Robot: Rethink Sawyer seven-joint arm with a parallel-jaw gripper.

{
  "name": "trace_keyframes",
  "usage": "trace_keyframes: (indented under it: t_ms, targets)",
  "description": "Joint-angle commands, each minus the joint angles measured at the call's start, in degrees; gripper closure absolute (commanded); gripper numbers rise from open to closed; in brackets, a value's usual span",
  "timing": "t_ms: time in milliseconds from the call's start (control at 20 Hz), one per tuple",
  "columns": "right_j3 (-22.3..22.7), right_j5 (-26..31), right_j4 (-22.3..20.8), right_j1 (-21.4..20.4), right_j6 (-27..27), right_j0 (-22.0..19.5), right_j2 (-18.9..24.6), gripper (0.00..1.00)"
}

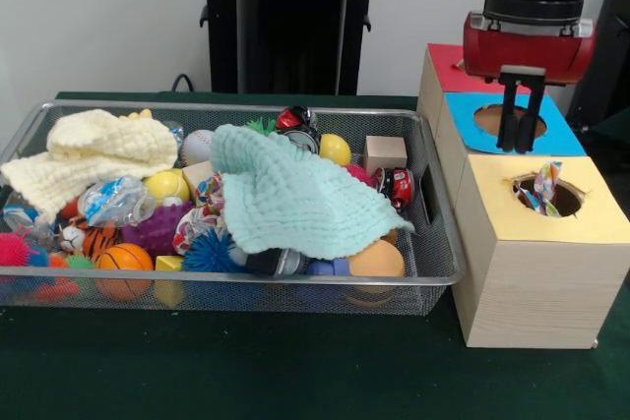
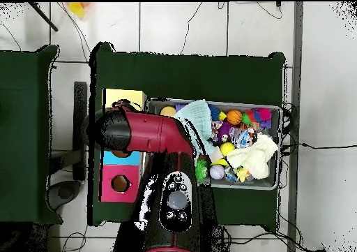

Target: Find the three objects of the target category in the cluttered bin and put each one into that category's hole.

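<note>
My gripper point(image 1: 520, 143) hangs over the round hole of the blue-topped box point(image 1: 556, 130). Its two dark fingers point(image 1: 509, 115) stand close together with nothing visible between them. The blue box sits in a row between a red-topped box point(image 1: 448, 71) and a yellow-topped box point(image 1: 581, 223). A colourful crinkled item point(image 1: 544, 187) sticks out of the yellow box's hole. The wire-mesh bin point(image 1: 433, 272) to the left holds several toys: an orange basketball point(image 1: 125, 259), a blue spiky ball point(image 1: 210, 253), a yellow ball point(image 1: 335, 149) and a wooden cube point(image 1: 385, 153). In the overhead view the red arm point(image 2: 150, 134) hides the gripper.
A mint cloth point(image 1: 290, 199) covers the bin's middle and a cream cloth point(image 1: 94, 150) drapes its left end, each hiding toys beneath. In the overhead view the bin point(image 2: 273, 109) lies right of the boxes point(image 2: 125, 98) on the green table point(image 2: 188, 71).
</note>
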Motion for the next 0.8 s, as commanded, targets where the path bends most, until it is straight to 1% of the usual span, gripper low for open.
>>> trace_keyframes:
  t_ms: [50,300,400,650,800]
  targets:
    - [7.17,-4.6,-1.07,2.88,5.17,-2.52,6.88,1.0]
    - [8.09,-5.43,-1.41,2.79,4.3,-3.74,8.26,1.0]
    - [9.13,-6.18,-1.71,2.35,3.74,-4.54,8.98,1.0]
    - [11.91,-5.3,-2.95,-0.17,0.91,-7.39,10.44,1.0]
    - [13.69,-5.97,-3.81,-0.95,-0.66,-9.81,12.04,1.0]
